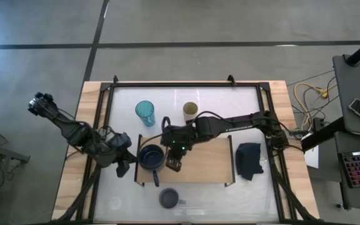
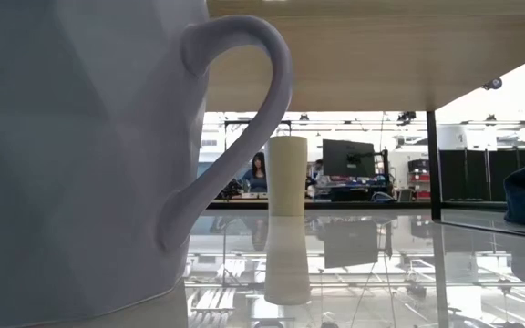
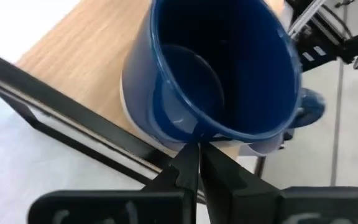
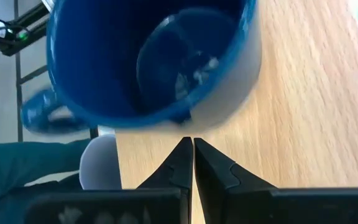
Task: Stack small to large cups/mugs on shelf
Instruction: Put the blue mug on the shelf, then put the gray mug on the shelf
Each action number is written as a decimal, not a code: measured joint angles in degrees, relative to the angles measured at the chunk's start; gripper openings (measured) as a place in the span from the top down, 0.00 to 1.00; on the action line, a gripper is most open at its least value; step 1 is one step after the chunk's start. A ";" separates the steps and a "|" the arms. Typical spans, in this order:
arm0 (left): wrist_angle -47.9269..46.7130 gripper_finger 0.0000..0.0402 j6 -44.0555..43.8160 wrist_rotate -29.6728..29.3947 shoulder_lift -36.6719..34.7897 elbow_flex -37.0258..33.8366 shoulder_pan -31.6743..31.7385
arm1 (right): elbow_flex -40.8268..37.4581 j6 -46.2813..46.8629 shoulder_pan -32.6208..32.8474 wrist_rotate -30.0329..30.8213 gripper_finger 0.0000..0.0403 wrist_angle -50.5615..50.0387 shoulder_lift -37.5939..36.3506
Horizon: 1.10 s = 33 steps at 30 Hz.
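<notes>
Overhead view. The left arm (image 1: 74,131) enters from the table's left edge and slants down toward the centre, its elbow raised off the far-left side. The left gripper (image 1: 125,164) sits low at the end of this arm; in the left wrist view its two dark fingers (image 3: 185,171) meet tip to tip, closed on nothing. The right arm (image 1: 242,120) reaches in from the right edge and extends nearly level across the table. The right gripper (image 1: 174,161) points downward near the centre, its fingers (image 4: 182,165) likewise pressed together.
</notes>
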 joint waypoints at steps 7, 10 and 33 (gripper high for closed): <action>-0.69 1.00 0.05 -1.53 1.60 0.00 -0.02 | 0.00 0.17 0.00 -1.06 0.98 0.46 0.00; -1.49 1.00 0.04 -3.00 1.30 0.00 0.00 | 0.00 0.30 0.27 -1.24 0.98 0.89 0.00; -3.58 1.00 0.05 -3.97 -3.06 1.09 -1.14 | 0.00 -3.60 0.75 2.42 0.98 -4.16 -2.93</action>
